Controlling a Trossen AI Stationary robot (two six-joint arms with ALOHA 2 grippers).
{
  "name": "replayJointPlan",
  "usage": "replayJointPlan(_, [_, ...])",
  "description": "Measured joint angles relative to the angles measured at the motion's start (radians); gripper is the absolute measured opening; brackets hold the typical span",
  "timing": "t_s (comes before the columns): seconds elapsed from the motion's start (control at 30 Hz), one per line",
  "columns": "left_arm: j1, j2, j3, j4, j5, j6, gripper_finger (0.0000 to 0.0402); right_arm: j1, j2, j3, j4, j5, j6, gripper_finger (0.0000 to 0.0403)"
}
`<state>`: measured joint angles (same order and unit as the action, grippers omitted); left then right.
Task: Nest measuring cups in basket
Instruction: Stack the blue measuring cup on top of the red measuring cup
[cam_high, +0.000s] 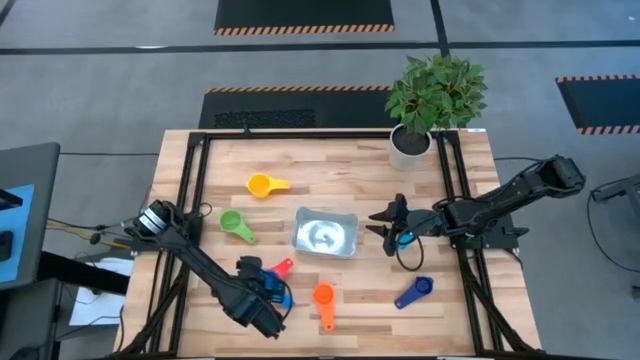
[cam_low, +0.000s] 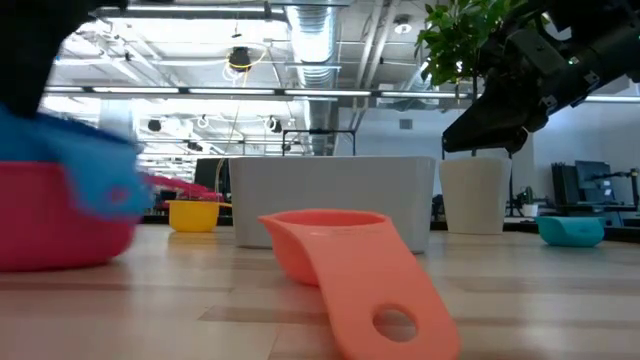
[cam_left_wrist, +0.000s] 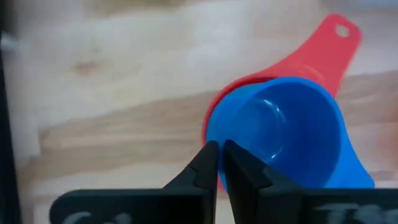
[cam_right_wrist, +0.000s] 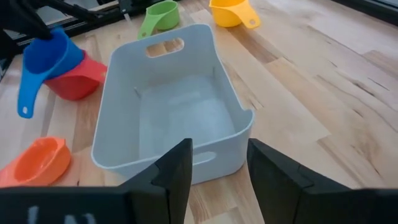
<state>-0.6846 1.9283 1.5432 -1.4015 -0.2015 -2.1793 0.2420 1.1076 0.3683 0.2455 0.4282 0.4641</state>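
My left gripper (cam_high: 262, 292) is near the table's front, shut on a blue measuring cup (cam_left_wrist: 280, 137) that sits tilted over the mouth of a red cup (cam_right_wrist: 79, 79). The basket (cam_high: 325, 233), a pale rectangular tub, stands on its base at mid-table. My right gripper (cam_right_wrist: 217, 155) hovers open just right of it, touching nothing. An orange cup (cam_high: 323, 296) and a dark blue cup (cam_high: 413, 292) lie near the front. A green cup (cam_high: 236, 225) and a yellow cup (cam_high: 263, 185) lie left of and behind the basket. A light blue cup (cam_low: 570, 230) lies to the right. My left gripper pinches the blue cup's rim wall (cam_left_wrist: 212, 132) on the side away from its handle, one finger inside the bowl and one outside. The fingers come from above, slanting down. The cup is tilted over the red cup, handle (cam_right_wrist: 26, 102) hanging low; whether the two cups touch I cannot tell.
A white plant pot (cam_high: 410, 148) with a green plant stands at the table's far right corner. Black frame rails (cam_high: 190, 180) run along the left and right sides. Bare wood lies between the basket and the front cups.
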Motion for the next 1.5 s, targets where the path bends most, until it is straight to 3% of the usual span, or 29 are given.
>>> replayJointPlan(0.33, [0.000, -0.011, -0.022, -0.091, 0.092, 0.157, 0.0064, 0.000, 0.000, 0.000, 0.002, 0.000, 0.000, 0.0184])
replayJointPlan(0.63, [0.002, -0.087, -0.022, -0.095, 0.070, 0.114, 0.0135, 0.000, 0.000, 0.000, 0.002, 0.000, 0.000, 0.0179])
replayJointPlan(0.77, [-0.001, -0.117, -0.021, 0.056, -0.030, 0.393, 0.0152, 0.000, 0.000, 0.000, 0.001, 0.000, 0.000, 0.0178])
replayJointPlan(0.87, [-0.001, -0.114, -0.021, 0.268, -0.060, 0.732, 0.0146, 0.000, 0.000, 0.000, -0.005, -0.007, 0.000, 0.0181])
replayJointPlan(0.97, [-0.001, -0.094, -0.020, 0.450, 0.078, 0.998, 0.0125, 0.000, 0.000, 0.000, -0.006, -0.007, 0.000, 0.0182])
replayJointPlan(1.07, [-0.005, -0.066, -0.021, 0.489, 0.183, 1.036, 0.0098, 0.000, 0.000, 0.000, -0.006, -0.008, 0.000, 0.0179])
replayJointPlan(1.33, [0.003, 0.025, -0.023, 0.484, 0.241, 1.062, 0.0034, 0.000, 0.000, 0.000, -0.007, -0.012, -0.001, 0.0169])
replayJointPlan(1.5, [0.020, 0.051, -0.023, 0.487, 0.190, 1.119, 0.0016, 0.000, 0.000, 0.000, -0.006, -0.012, -0.002, 0.0170])
